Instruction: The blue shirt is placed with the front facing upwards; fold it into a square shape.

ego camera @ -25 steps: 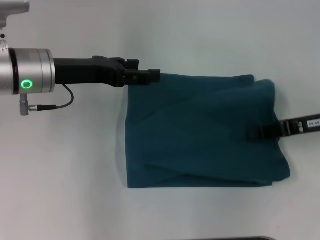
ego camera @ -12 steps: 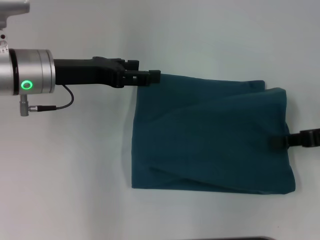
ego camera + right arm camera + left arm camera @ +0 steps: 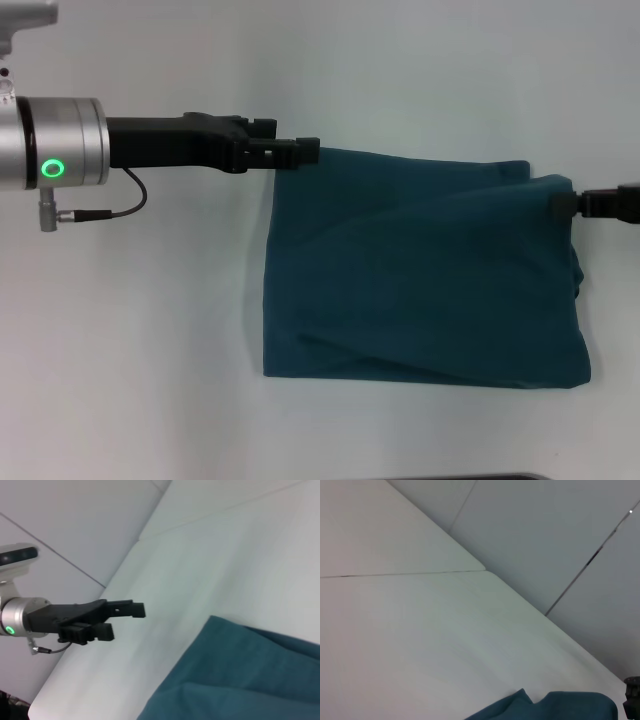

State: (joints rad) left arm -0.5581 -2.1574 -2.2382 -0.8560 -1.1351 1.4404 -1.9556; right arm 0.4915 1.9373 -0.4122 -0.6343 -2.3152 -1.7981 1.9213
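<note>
The blue shirt [image 3: 420, 270] lies folded near-square on the surface [image 3: 150, 350]; left gripper [image 3: 300, 152], parted and holding nothing, hovers off its far-left corner, right gripper [image 3: 562, 204], grip untellable, at its right edge; next, flatten the ridges

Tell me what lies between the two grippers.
In the head view, only the folded dark teal-blue cotton shirt spans between the left gripper and the right gripper.
</note>
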